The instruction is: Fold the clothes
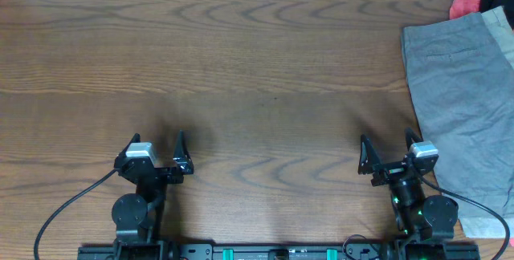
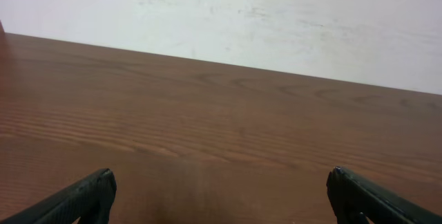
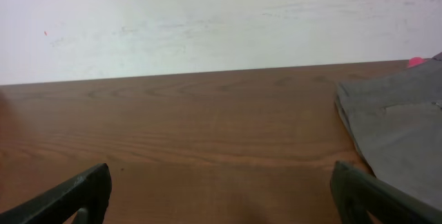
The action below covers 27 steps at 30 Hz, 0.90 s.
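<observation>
Medium grey shorts (image 1: 466, 107) lie spread at the table's right edge, waistband toward the back; they also show at the right of the right wrist view (image 3: 400, 131). A strip of lighter beige-khaki cloth (image 1: 503, 31) pokes out from under them at the far right. My left gripper (image 1: 155, 149) is open and empty near the front left, over bare wood (image 2: 219, 196). My right gripper (image 1: 388, 152) is open and empty near the front right, just left of the grey shorts (image 3: 219, 196).
The brown wooden table (image 1: 241, 75) fills the view. A red and black item (image 1: 474, 3) lies at the back right corner behind the shorts. A white wall stands beyond the table's far edge.
</observation>
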Each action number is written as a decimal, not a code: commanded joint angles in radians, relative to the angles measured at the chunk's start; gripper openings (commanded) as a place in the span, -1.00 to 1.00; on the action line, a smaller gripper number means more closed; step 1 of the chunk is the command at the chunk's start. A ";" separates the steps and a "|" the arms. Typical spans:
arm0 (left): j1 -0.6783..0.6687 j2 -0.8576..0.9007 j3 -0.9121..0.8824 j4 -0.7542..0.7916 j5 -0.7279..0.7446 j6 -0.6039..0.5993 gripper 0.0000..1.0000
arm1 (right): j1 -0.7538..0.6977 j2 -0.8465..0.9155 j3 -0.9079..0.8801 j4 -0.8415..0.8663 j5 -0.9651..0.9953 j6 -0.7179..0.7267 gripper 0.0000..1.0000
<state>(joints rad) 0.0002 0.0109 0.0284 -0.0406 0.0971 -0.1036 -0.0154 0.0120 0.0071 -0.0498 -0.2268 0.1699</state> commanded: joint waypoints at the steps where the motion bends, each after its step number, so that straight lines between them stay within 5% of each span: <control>1: 0.005 -0.007 -0.024 -0.021 0.003 0.006 0.96 | -0.006 -0.005 -0.002 -0.006 0.013 -0.018 0.98; 10: 0.005 -0.007 -0.024 -0.021 0.003 0.006 0.96 | -0.006 -0.005 -0.002 0.007 0.008 0.003 0.98; 19: 0.005 -0.007 -0.024 -0.021 0.003 0.006 0.96 | -0.004 -0.004 -0.002 -0.005 -0.633 0.742 0.99; 27: 0.005 -0.007 -0.024 -0.021 0.003 0.006 0.95 | -0.004 -0.004 -0.002 0.134 -0.660 0.938 0.99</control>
<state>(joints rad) 0.0002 0.0109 0.0284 -0.0406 0.0971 -0.1040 -0.0154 0.0128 0.0067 0.0280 -0.8223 0.9607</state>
